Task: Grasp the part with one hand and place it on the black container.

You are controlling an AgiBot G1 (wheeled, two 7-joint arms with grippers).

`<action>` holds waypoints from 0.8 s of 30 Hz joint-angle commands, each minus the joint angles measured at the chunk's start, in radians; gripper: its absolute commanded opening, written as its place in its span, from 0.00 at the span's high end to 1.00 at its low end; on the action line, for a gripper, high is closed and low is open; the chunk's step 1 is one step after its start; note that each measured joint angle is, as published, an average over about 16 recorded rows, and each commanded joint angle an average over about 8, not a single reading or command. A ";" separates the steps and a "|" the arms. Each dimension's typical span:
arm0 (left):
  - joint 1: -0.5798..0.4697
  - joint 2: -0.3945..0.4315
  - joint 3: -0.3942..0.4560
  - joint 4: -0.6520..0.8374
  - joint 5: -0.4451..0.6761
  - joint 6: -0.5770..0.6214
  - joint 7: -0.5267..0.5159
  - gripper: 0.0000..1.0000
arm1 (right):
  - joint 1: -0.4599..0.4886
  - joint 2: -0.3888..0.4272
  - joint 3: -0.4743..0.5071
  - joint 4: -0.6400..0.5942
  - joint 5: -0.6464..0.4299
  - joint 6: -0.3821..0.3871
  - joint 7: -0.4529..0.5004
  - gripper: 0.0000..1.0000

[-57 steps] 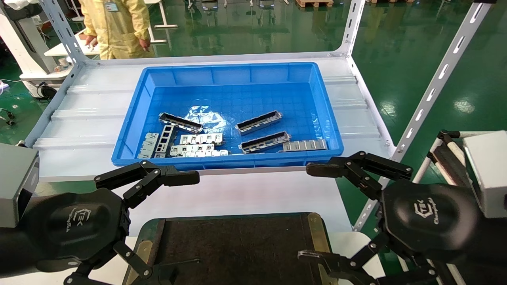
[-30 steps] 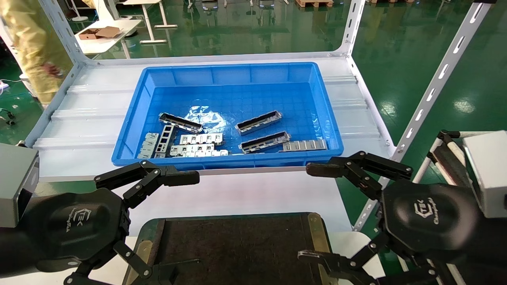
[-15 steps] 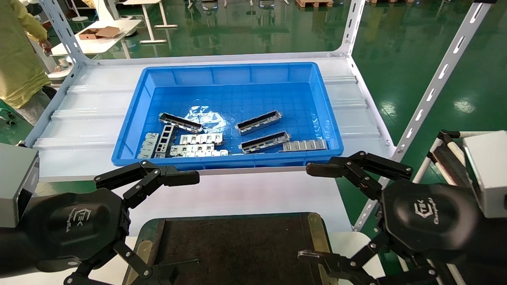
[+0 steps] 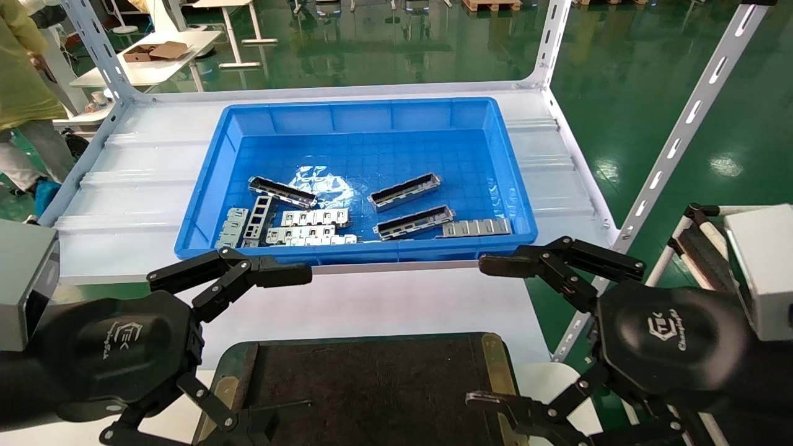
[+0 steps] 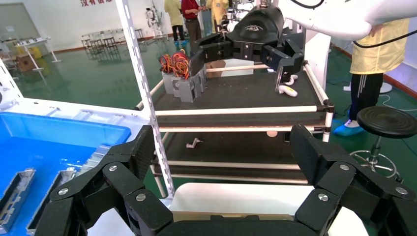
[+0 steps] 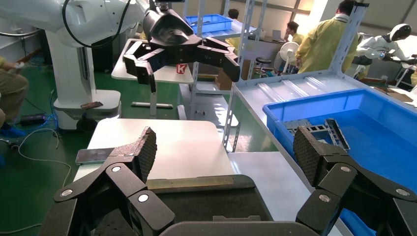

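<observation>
Parts: several metal parts [image 4: 406, 191] lie in the blue bin [image 4: 214, 164], well beyond both hands | Left hand [image 4: 204, 334]: fingers spread wide, empty, beside the black container [image 4: 372, 390] | Right hand [image 4: 551, 337]: likewise spread, empty | Writing: white logo on each palm, unreadable | Room: white shelf [image 4: 130, 186], green floor [image 4: 626, 93].

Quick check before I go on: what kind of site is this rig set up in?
Most likely a factory floor or robot training workshop: a glossy green floor, a slotted metal rack holding a blue bin of metal parts, and workers in yellow coats near other robots.
</observation>
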 commanded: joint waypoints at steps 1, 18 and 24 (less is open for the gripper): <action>-0.002 0.002 0.001 0.003 0.001 0.000 0.001 0.00 | 0.000 0.000 0.000 0.000 0.000 0.000 0.000 0.00; -0.137 0.148 0.066 0.140 0.157 -0.083 0.060 0.00 | 0.000 0.000 0.000 0.000 0.000 0.000 0.000 0.00; -0.205 0.224 0.098 0.239 0.225 -0.119 0.095 0.00 | 0.000 0.000 0.000 0.000 0.000 0.000 0.000 0.00</action>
